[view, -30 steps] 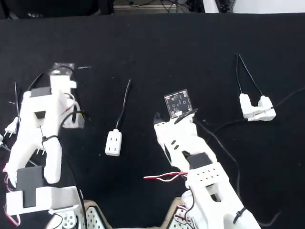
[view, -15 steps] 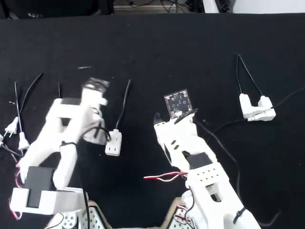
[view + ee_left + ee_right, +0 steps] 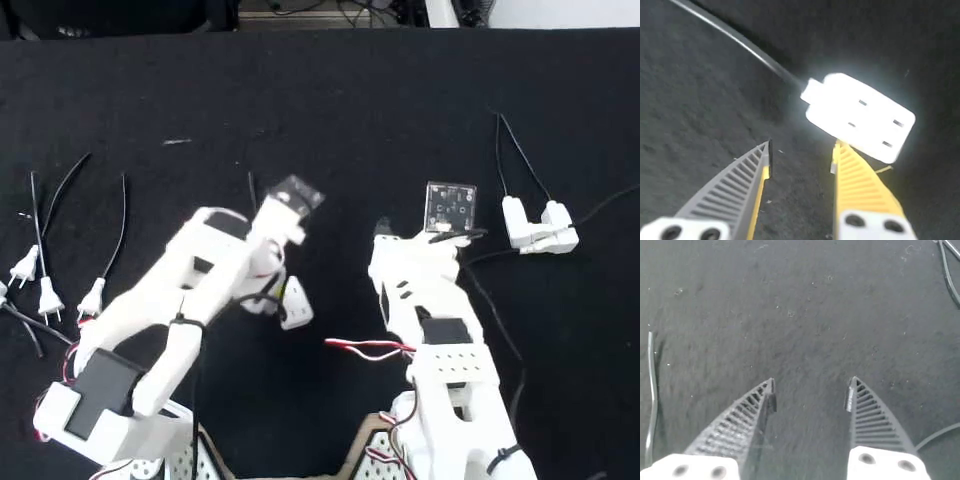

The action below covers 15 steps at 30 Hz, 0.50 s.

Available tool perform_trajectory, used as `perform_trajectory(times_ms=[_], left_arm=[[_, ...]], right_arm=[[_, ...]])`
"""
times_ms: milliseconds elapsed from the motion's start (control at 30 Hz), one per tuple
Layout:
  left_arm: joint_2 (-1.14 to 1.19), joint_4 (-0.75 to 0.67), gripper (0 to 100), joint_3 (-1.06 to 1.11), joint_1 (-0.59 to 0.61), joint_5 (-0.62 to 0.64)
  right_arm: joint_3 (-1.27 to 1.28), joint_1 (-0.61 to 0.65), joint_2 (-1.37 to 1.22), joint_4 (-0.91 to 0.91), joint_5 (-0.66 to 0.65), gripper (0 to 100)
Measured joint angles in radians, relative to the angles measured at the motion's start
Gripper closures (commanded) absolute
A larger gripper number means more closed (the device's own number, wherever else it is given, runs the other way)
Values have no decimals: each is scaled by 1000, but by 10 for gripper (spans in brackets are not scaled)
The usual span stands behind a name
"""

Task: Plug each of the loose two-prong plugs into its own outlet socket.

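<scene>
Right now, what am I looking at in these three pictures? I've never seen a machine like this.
Two white robot arms sit side by side at a table covered in black. One picture looks down from above. The other two come from small cameras on each arm's wrist, so you see its two-fingered hand from behind. The left hand hangs open close to a white outlet socket, holding nothing. The right hand is open over bare cloth. Three loose plugs lie on the left arm's side of the table.
</scene>
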<state>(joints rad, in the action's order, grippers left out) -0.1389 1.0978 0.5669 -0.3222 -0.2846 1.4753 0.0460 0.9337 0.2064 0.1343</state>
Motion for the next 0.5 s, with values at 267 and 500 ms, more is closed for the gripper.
perform_trajectory(times_ms=[267,500], left_arm=[[55,-29,791,-222,121,11],[287,-241,791,-222,144,127]], right_arm=[[0,-2,0,-3,3,779],[0,-2,0,-3,3,779]])
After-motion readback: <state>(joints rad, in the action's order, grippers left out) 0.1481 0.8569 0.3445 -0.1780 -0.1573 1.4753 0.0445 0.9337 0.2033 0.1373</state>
